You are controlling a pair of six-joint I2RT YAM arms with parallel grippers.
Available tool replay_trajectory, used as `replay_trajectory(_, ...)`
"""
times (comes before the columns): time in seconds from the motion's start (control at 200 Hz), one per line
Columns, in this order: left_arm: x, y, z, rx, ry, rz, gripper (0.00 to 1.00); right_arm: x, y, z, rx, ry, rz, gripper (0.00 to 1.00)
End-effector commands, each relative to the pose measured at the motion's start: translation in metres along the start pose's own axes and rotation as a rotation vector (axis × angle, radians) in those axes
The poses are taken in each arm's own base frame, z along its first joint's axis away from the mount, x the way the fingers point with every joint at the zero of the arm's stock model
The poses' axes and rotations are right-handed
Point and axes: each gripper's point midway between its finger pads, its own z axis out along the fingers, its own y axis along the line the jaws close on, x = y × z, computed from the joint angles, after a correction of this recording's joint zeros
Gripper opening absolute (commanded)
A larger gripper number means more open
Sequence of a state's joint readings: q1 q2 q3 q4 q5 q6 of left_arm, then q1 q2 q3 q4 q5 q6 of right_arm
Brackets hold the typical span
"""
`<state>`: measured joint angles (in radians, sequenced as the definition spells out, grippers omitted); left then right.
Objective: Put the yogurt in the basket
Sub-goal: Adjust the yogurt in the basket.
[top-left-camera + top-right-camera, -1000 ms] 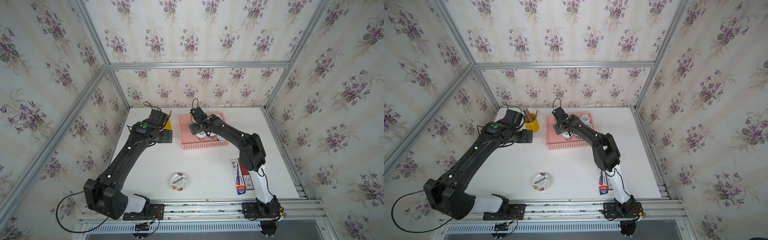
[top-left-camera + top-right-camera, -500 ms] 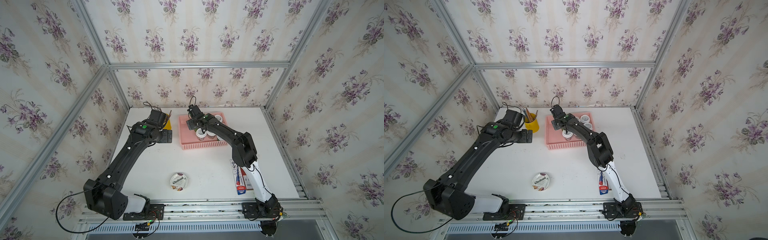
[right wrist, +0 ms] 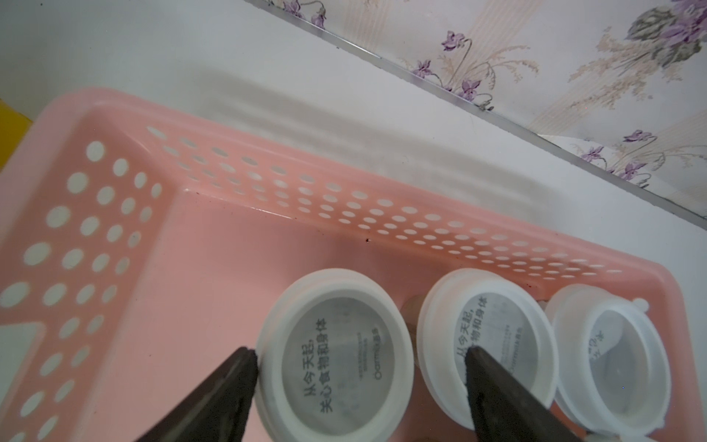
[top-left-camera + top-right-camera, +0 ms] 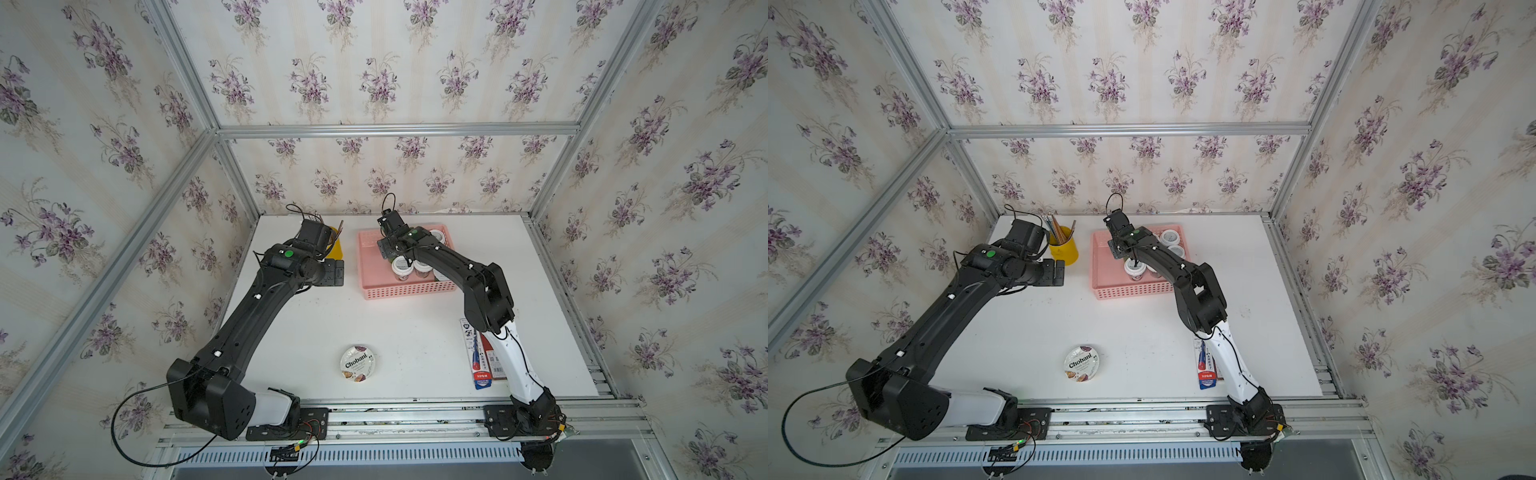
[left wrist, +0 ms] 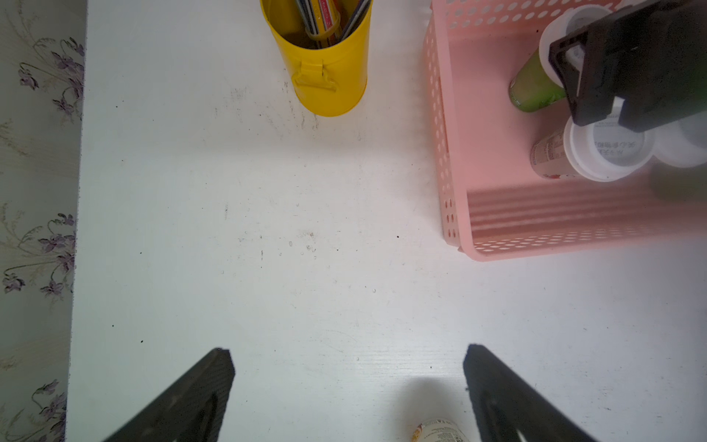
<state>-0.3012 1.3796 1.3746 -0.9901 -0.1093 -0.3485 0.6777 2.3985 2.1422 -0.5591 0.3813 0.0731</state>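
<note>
I see basket (image 4: 405, 291) by the surface (image 4: 395, 332) back edge, yogurt cups (image 4: 402, 268) in it, pencil cup (image 4: 1064, 251) left, Chobani cup (image 4: 358, 363) by front edge.

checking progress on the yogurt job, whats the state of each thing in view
pink basket, on the table, partly filled
white-lidded cups, upright inside the basket
green cup, inside the basket
Chobani cup, upright on the table, outside the basket
yellow pencil cup, upright, pencils inside
left end effector, open, empty
right end effector, open above the white-lidded cups, gripping nothing
</note>
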Motion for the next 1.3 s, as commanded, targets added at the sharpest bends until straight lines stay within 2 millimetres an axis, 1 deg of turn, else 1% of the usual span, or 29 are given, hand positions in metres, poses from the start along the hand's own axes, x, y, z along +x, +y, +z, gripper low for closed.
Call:
replay_trajectory(0.0,-0.002,0.002,-0.001,-0.010,-0.014,-0.004,0.99,0.002,-0.005,0.003,0.027,0.000,-0.005,0.89)
replay_trajectory(0.315,-0.003,0.002,-0.001,-0.010,-0.013,-0.006,0.99,0.005,-0.007,0.002,0.022,0.005,-0.005,0.88)
replay_trajectory(0.39,-0.003,0.002,0.000,-0.012,-0.013,-0.006,0.99,0.003,-0.005,0.000,0.009,0.001,-0.003,0.88)
replay_trajectory(0.475,-0.004,0.003,-0.001,-0.016,-0.017,-0.007,0.99,-0.001,-0.002,-0.008,-0.022,-0.006,0.005,0.88)
replay_trajectory(0.564,-0.004,0.004,0.000,-0.020,-0.015,-0.008,0.99,-0.010,0.002,-0.022,-0.075,-0.025,0.021,0.88)
replay_trajectory(0.664,-0.003,0.004,0.000,-0.021,-0.014,-0.011,0.99,-0.019,0.008,-0.044,-0.144,-0.041,0.037,0.88)
replay_trajectory(0.749,0.000,0.002,-0.002,-0.006,-0.001,-0.015,0.99,-0.023,0.014,-0.070,-0.213,-0.049,0.047,0.87)
replay_trajectory(0.834,0.013,-0.004,-0.006,0.039,0.042,-0.029,0.99,-0.017,0.017,-0.103,-0.287,-0.056,0.061,0.87)
replay_trajectory(0.884,0.027,-0.013,-0.007,0.106,0.079,-0.040,0.99,-0.007,0.019,-0.122,-0.336,-0.062,0.069,0.87)
replay_trajectory(0.894,0.031,-0.015,-0.007,0.119,0.087,-0.045,0.99,-0.002,0.021,-0.122,-0.346,-0.053,0.071,0.87)
replay_trajectory(0.929,0.042,-0.020,-0.009,0.158,0.113,-0.062,0.99,0.007,0.023,-0.135,-0.383,-0.058,0.075,0.87)
replay_trajectory(0.974,0.062,-0.028,-0.008,0.209,0.153,-0.080,0.99,0.019,0.027,-0.153,-0.435,-0.062,0.085,0.87)
replay_trajectory(1.029,0.086,-0.034,-0.005,0.258,0.201,-0.117,0.99,0.039,0.035,-0.170,-0.503,-0.055,0.091,0.86)
replay_trajectory(1.104,0.117,-0.043,-0.001,0.330,0.256,-0.181,0.99,0.074,0.052,-0.191,-0.594,-0.021,0.086,0.86)
replay_trajectory(1.129,0.127,-0.045,0.000,0.349,0.275,-0.201,0.99,0.088,0.060,-0.195,-0.619,-0.001,0.078,0.86)
replay_trajectory(1.134,0.128,-0.045,0.000,0.352,0.278,-0.205,0.99,0.090,0.061,-0.198,-0.627,-0.001,0.075,0.86)
replay_trajectory(1.164,0.139,-0.046,0.000,0.364,0.300,-0.228,0.99,0.106,0.070,-0.205,-0.655,0.017,0.056,0.85)
replay_trajectory(1.254,0.164,-0.047,0.001,0.373,0.336,-0.277,0.99,0.154,0.096,-0.226,-0.720,0.050,-0.038,0.85)
replay_trajectory(1.269,0.166,-0.047,0.001,0.375,0.337,-0.281,0.99,0.159,0.100,-0.228,-0.730,0.049,-0.051,0.86)
replay_trajectory(1.279,0.169,-0.048,0.001,0.378,0.340,-0.284,0.99,0.167,0.105,-0.232,-0.745,0.048,-0.072,0.86)
replay_trajectory(1.294,0.173,-0.049,0.002,0.379,0.345,-0.287,0.99,0.174,0.109,-0.236,-0.757,0.045,-0.092,0.86)
